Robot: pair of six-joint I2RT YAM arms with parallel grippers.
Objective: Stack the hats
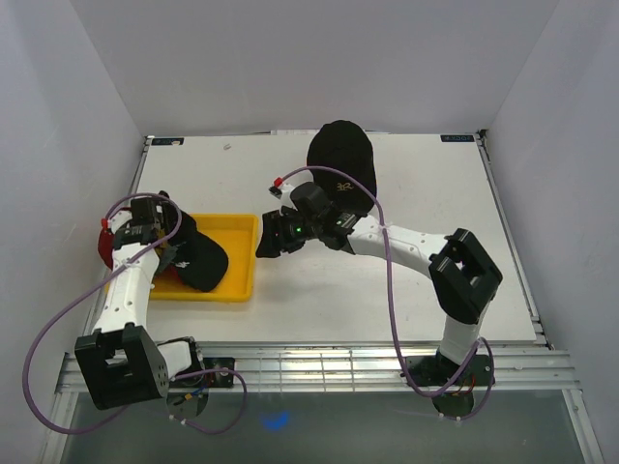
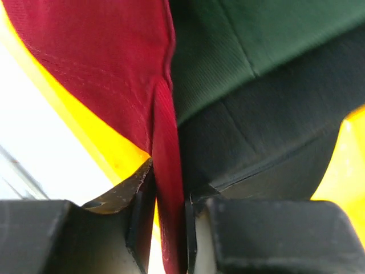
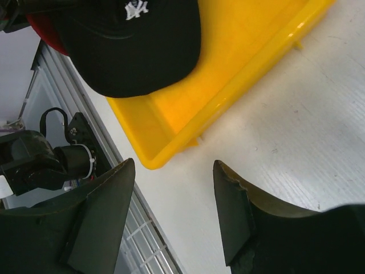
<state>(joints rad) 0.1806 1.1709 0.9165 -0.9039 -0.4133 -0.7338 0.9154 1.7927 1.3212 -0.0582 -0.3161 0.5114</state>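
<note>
- My left gripper [image 2: 168,214] is clenched on a fold of the red fabric baseball cap [image 2: 102,68], which is at the left end of the yellow plastic tray [image 1: 238,253].
- Pressed against the red cap inside the tray are the dark green fabric cap [image 2: 274,40] and the black curved-brim cap with the white emblem [image 3: 137,51].
- The black cap with the gold emblem [image 1: 340,159] sits dome-up well apart from the tray, beyond its far right corner. I take it as the base of the stack, with nothing on it yet.
- My right gripper [image 3: 171,194] is partly open and empty, hovering just off the tray's right side.
- I judge the task barely begun: three caps in the tray remain to be stacked, the red one first.
</note>
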